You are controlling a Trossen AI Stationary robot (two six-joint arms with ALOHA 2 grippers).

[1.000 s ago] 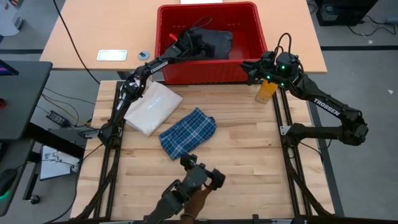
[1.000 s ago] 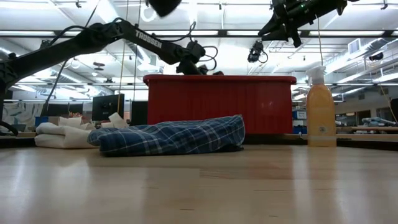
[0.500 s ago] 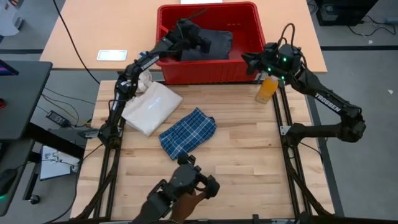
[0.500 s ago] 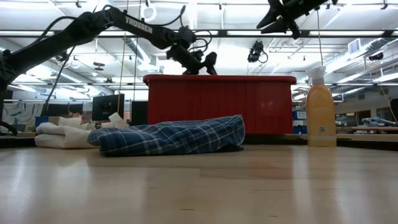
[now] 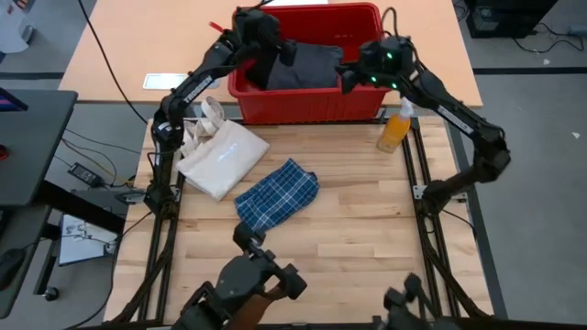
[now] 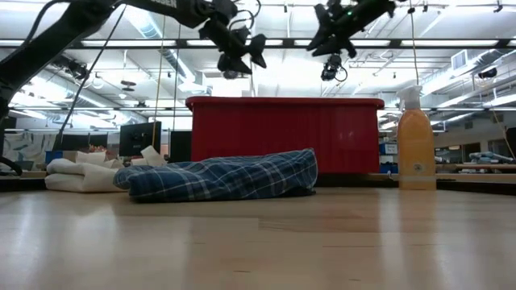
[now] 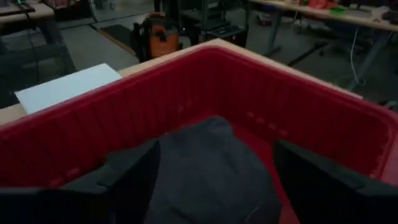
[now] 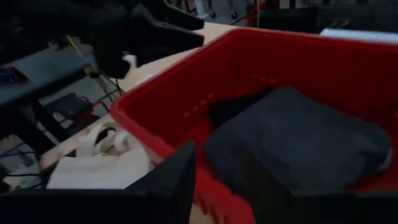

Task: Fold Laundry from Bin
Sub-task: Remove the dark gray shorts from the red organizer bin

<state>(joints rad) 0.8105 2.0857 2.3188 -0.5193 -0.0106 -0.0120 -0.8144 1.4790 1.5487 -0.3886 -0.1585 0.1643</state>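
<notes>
High view: the red bin (image 5: 307, 96) stands at the far edge of the wooden surface (image 5: 348, 238), with a dark charcoal-grey piece (image 5: 307, 66) lying inside it. The left gripper (image 5: 268, 48) hangs over the bin's left part, and the right gripper (image 5: 347, 78) hangs over its right part. Neither touches the cloth. On the surface, a blue-and-white plaid shirt (image 5: 277, 195) lies folded near the middle, a cream-white tote bag (image 5: 220, 156) lies just to its left, and an orange spray bottle (image 5: 395, 128) stands beside the bin's right front corner.

Low view: both grippers hover above the bin's rim (image 6: 282, 102), the left gripper (image 6: 235, 50) with its jaws spread apart and empty, the right gripper (image 6: 330, 40) also carrying nothing. The plaid shirt (image 6: 226, 177) rests in front of the bin wall, and the bottle (image 6: 416, 145) stands upright to its right.

Left wrist view: the 2 dark fingers (image 7: 134, 174) stand wide apart, released, with the charcoal-grey piece (image 7: 208, 168) between them and farther off on the bin floor.

Right wrist view: the fingers (image 8: 177, 174) stand only partly apart, with nothing between them; the charcoal-grey piece (image 8: 298, 143) lies in the bin, beside a black piece (image 8: 233, 106).
</notes>
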